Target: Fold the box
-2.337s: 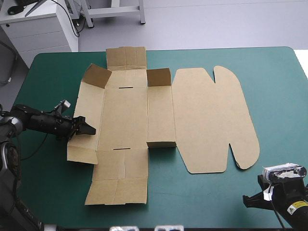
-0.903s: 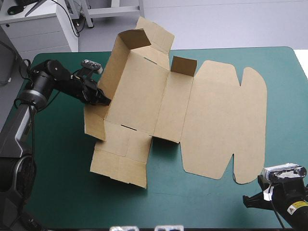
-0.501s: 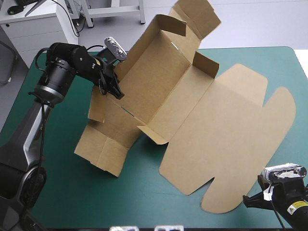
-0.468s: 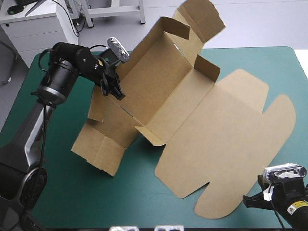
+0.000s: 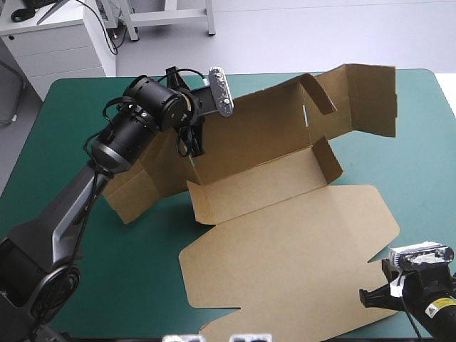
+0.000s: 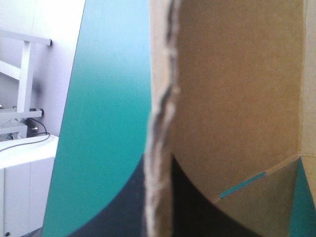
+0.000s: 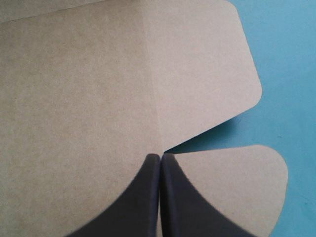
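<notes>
The teal-green cover (image 5: pixel 64 271) lies under the brown box (image 5: pixel 260 182), whose lid (image 5: pixel 285 249) lies flat while its walls tilt up. The left gripper (image 5: pixel 191 146) pinches the box's raised back wall. The right gripper (image 7: pixel 160 159), its fingers pressed together, is over the lid's rounded tabs.

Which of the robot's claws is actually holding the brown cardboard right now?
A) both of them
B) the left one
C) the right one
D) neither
B: the left claw pinches a raised wall of the box, and the board's edge runs between its fingers in the left wrist view. The right claw is shut on nothing, over the box's flat part.
</notes>
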`<state>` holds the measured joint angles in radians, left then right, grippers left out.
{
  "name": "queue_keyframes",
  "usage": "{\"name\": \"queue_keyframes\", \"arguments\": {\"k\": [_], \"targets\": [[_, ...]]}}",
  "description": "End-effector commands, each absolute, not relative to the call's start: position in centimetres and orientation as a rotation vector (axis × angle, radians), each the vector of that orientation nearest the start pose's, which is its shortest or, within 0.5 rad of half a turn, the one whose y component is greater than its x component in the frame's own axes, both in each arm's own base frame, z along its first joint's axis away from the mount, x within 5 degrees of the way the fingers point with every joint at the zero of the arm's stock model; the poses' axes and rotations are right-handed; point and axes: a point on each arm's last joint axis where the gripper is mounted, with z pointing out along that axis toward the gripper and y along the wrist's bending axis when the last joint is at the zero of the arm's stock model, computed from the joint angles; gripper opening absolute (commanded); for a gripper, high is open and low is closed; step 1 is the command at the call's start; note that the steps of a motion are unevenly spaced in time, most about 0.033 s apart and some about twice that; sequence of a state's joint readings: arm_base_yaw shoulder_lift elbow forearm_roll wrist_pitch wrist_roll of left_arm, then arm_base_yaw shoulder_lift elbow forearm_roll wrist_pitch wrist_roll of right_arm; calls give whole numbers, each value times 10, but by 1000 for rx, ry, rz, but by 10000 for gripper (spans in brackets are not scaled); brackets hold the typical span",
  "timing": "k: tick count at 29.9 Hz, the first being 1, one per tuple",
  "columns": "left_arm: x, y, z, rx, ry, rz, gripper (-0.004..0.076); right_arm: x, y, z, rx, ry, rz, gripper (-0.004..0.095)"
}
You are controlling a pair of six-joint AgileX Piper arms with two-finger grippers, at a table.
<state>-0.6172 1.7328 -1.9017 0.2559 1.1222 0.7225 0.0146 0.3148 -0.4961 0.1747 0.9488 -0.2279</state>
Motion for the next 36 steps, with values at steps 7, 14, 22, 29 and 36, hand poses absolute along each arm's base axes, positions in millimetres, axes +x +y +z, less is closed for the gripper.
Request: {"name": "queue_keyframes", "arguments": {"k": [7, 14, 22, 29, 36], "targets": [[301, -225, 416, 1591, 1637, 559, -8, 53, 14, 291, -227, 2151, 97, -19], [285, -251, 406, 1648, 1496, 678, -8, 53, 14, 291, -227, 2151, 97, -19], [280, -247, 417, 1619, 1449, 710, -8, 53, 14, 291, -220, 2149, 109, -19], [269, -239, 407, 1649, 1372, 716, -8, 56, 14, 295, -180, 2102, 120, -19], [261, -227, 388, 1577, 1305, 765, -8, 57, 14, 297, -159, 2086, 127, -19]]}}
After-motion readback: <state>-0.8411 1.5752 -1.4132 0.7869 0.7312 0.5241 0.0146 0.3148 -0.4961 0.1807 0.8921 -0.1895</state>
